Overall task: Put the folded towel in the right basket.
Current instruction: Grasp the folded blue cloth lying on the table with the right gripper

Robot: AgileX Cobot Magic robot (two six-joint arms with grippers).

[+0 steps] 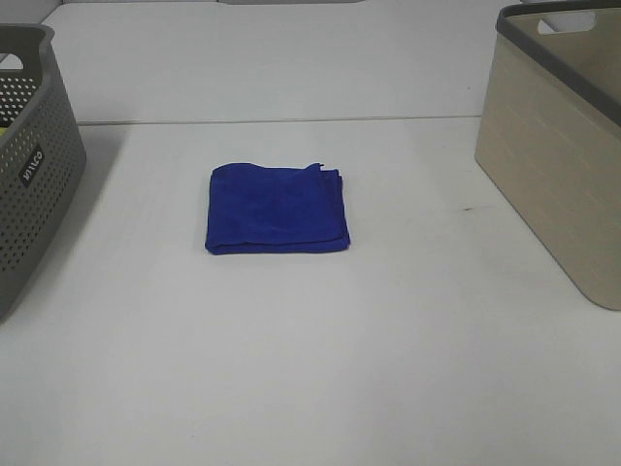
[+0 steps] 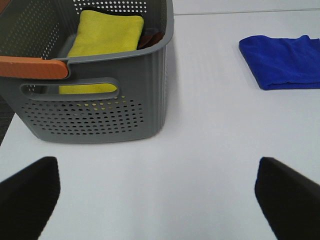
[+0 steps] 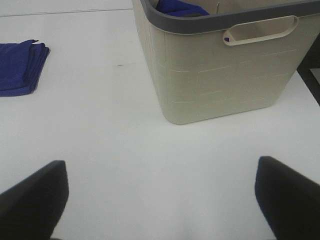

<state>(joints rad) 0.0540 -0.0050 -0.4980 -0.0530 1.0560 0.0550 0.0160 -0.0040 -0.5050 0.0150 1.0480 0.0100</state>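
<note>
Two baskets flank the folded towel [image 1: 277,209], which lies flat on the white desk [image 1: 291,379] about midway between the grey left basket [image 1: 34,165] and the beige right basket [image 1: 553,175], touching neither. My left tool [image 2: 157,195] and my right tool [image 3: 160,195] both hang with fingers spread wide and nothing between them, each well back from the towel. By my reading the task has not begun: the reach, the pinch, the carry and the drop into the right basket are all left to do.
</note>
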